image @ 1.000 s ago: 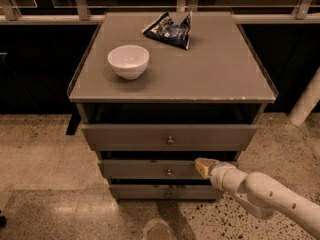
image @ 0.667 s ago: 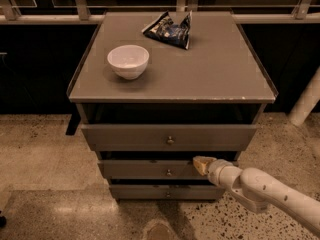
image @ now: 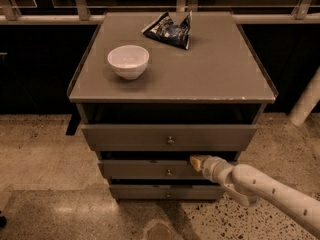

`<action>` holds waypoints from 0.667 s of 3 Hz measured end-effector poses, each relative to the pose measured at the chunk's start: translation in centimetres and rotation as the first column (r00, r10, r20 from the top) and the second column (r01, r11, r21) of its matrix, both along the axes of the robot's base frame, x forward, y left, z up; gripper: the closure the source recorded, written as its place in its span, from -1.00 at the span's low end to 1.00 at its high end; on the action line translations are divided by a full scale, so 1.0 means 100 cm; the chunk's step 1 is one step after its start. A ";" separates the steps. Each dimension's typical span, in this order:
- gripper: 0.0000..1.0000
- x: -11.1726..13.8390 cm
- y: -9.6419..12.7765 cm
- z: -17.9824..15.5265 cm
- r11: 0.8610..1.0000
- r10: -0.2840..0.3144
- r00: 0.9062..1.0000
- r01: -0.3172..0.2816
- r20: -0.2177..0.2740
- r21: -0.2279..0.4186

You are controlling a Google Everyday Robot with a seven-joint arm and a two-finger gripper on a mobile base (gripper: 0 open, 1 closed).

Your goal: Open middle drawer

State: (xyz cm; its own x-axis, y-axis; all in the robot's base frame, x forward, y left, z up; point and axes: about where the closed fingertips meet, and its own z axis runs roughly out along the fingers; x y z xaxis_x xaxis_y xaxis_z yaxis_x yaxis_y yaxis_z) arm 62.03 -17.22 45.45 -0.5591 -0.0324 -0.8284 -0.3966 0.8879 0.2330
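Observation:
The grey cabinet has three drawer fronts, one above the other. The middle drawer is the mid-sized front, with a small round metal knob at its centre. My gripper comes in from the lower right on a white arm. Its tip is at the top edge of the middle drawer's front, a little to the right of and above the knob. It holds nothing that I can see. The top drawer stands out furthest and overhangs the middle one.
A white bowl and a dark crumpled snack bag lie on the cabinet top. The bottom drawer sits just above the speckled floor. A white post stands at the right.
My gripper has moved slightly left and up, closer to the top edge of the middle drawer's front. The drawers have not visibly moved.

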 end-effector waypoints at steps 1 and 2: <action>1.00 0.010 0.003 -0.003 0.999 -0.032 0.999 0.032 0.009 0.011; 1.00 0.025 0.003 -0.010 0.996 -0.091 0.996 0.091 0.001 -0.007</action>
State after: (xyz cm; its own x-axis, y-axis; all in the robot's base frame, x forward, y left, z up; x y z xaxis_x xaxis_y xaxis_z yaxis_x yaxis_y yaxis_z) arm 64.52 -16.97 44.44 -0.5596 0.0126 -0.8286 -0.3142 0.9220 0.2262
